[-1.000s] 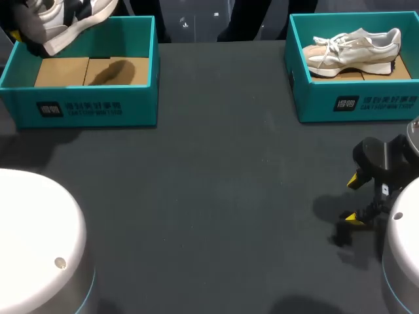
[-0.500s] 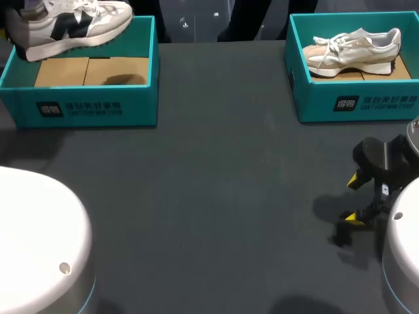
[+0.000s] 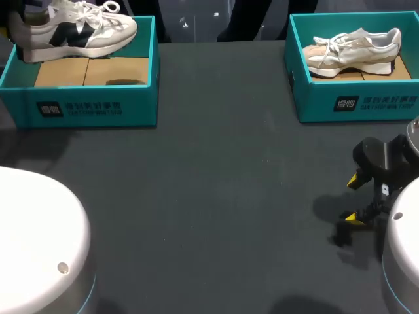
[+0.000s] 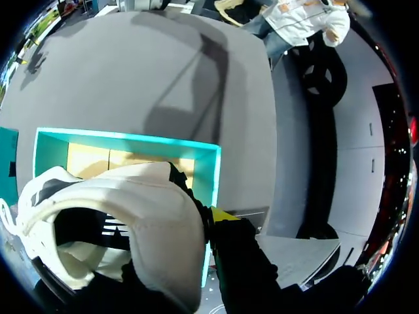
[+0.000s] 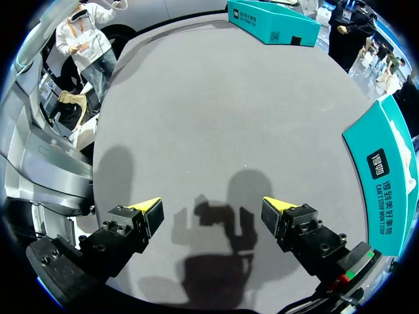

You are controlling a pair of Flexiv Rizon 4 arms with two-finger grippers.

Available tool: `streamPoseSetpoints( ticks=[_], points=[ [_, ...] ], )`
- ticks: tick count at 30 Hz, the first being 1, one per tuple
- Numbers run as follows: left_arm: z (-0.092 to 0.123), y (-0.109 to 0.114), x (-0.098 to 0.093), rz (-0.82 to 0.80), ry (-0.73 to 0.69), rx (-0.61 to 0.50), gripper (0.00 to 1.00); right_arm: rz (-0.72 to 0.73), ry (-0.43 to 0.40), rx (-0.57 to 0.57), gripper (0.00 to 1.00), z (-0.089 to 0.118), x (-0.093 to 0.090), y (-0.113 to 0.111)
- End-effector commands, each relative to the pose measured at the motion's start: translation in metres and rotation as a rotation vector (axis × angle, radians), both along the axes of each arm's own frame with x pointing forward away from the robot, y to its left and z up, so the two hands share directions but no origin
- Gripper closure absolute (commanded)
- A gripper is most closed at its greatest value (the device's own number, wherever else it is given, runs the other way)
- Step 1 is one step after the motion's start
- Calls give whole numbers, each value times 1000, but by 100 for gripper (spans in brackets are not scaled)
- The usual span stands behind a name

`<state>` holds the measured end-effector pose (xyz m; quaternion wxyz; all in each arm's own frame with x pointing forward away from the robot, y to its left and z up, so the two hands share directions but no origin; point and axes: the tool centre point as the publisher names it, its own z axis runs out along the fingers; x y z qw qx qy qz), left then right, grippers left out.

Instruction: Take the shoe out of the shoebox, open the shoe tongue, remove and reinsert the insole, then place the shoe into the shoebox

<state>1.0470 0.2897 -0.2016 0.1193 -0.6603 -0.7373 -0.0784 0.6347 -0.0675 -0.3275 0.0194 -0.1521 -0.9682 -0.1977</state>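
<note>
Above the left shoebox point(image 3: 85, 108), the left gripper point(image 4: 203, 226) fingers clamp the sneaker point(image 3: 75, 29) at its heel collar, light, soft, likely firmest there; right gripper point(image 5: 213, 212) fingers spread

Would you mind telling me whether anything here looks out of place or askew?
Only the black-and-white shoe: it hangs over the far rim of the left shoebox, held in the left gripper rather than lying inside. Nothing looks spilled or damaged.
</note>
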Motion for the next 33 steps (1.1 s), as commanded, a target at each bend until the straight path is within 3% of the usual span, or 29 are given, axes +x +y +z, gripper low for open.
streamPoseSetpoints(
  ticks=[1, 15, 21, 33],
  points=[
    [-11, 5, 7, -54, -1, 10, 100, -1, -3, -2, 0, 1, -2, 0],
    [-11, 7, 9, -84, 3, 4, 100, -1, -3, -2, 0, 1, -2, 0],
    [-36, 8, 19, -98, -21, 14, 100, -1, -3, -2, 0, 1, -2, 0],
    [-70, 6, 15, -140, -10, -4, 100, -1, -3, -2, 0, 1, -2, 0]
  ],
)
